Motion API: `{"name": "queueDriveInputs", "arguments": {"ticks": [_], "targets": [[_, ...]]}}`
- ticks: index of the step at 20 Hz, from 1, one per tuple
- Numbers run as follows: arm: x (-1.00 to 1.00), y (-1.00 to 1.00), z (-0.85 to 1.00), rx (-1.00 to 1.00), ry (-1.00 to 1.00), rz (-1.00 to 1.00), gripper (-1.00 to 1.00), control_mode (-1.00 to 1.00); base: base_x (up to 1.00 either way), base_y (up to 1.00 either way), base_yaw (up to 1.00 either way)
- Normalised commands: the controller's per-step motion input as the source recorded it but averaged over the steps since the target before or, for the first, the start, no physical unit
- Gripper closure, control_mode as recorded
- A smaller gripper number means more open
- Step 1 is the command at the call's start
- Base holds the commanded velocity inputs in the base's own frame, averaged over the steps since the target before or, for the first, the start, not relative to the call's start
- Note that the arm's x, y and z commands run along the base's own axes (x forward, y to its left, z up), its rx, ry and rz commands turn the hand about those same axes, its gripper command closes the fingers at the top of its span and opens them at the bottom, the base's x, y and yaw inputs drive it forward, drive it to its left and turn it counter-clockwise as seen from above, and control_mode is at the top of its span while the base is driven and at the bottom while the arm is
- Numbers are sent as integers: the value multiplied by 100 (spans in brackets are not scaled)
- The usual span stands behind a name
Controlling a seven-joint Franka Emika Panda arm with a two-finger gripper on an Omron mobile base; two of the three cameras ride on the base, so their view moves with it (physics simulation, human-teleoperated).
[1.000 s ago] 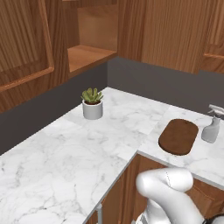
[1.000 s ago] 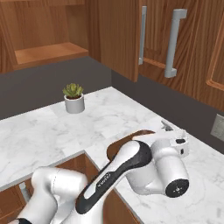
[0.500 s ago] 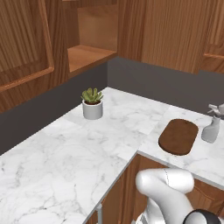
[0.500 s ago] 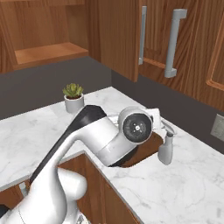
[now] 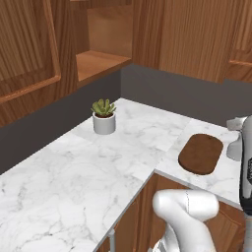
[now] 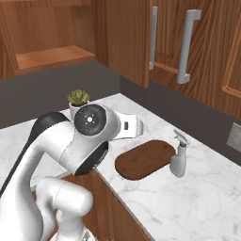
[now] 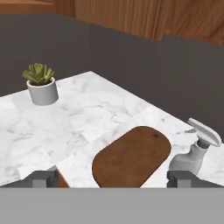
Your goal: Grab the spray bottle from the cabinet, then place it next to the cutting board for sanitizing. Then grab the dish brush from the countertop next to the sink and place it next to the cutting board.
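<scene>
The spray bottle (image 6: 179,159) stands upright on the white marble countertop (image 6: 197,207), just right of the dark-brown oval cutting board (image 6: 145,159). In the hand view the cutting board (image 7: 131,157) lies straight ahead, with the spray bottle (image 7: 189,158) at its right end. My gripper (image 7: 112,179) is open, its fingertips (image 7: 41,177) far apart with nothing between them, and it hangs back from the board, above the counter's front edge. The open cabinet (image 5: 98,61) shows a bare wooden shelf. The dish brush and the sink are out of view.
A small succulent in a white pot (image 5: 104,117) stands near the back wall, left of the board. Closed wall cabinets with grey bar handles (image 6: 186,47) hang above the bottle. The counter turns a corner here, with brown base cabinets (image 5: 142,216) below.
My arm has swung up and back to the left, away from the spray bottle. The bottle stays upright beside the cutting board. The gripper stays open.
</scene>
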Motion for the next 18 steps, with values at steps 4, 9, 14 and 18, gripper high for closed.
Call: {"name": "queueDriveInputs", "arguments": {"ticks": [4,9,14,18], "targets": [[-29,49,-4,0,0,-18,-100,-100,0,0,0],[-10,39,0,0,1,-13,-100,-100,0,0,0],[-24,31,2,0,1,-4,-100,-100,0,0,0],[-20,4,0,0,0,-2,-100,100,-73,10,-16]]}}
